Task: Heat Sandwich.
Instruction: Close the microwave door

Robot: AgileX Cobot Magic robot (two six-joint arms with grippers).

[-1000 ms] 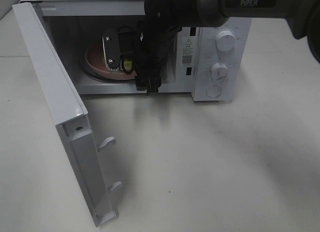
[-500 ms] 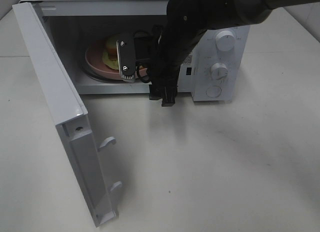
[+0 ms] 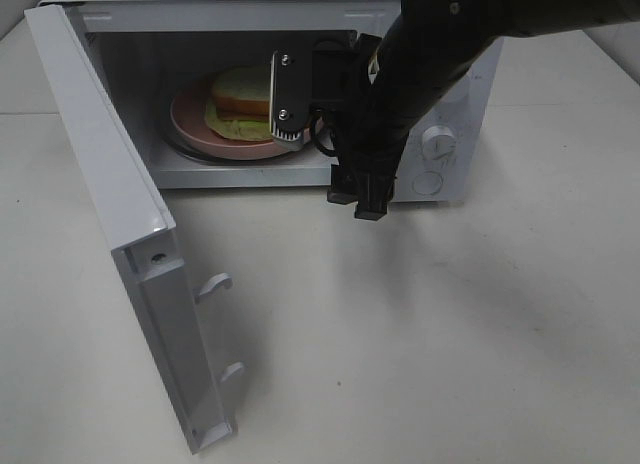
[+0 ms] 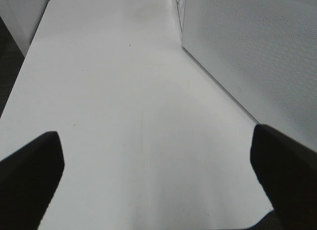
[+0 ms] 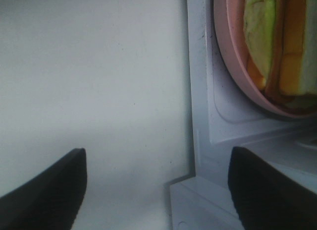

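Note:
The sandwich [image 3: 238, 99], yellow-green lettuce between bread slices, lies on the salmon-pink plate [image 3: 192, 124] inside the open microwave [image 3: 250, 4]. My right gripper [image 3: 292, 109] hangs at the cavity's mouth, just right of the plate, open and empty. In the right wrist view its fingers [image 5: 44, 190] stand wide apart over the microwave's front sill, with the sandwich [image 5: 270, 41] and plate [image 5: 233, 76] beyond them. My left gripper [image 4: 158, 183] is open and empty over bare table, beside a perforated white microwave wall [image 4: 247, 46]; it is out of the exterior view.
The microwave door [image 3: 110, 184] stands swung wide open to the left, with two latch hooks [image 3: 215, 284] on its edge. The control panel with knobs [image 3: 437, 141] is partly covered by my right arm. White table [image 3: 400, 334] lies in front.
My right gripper has drawn back out of the cavity toward the right, uncovering the sandwich and plate, which stay inside the microwave.

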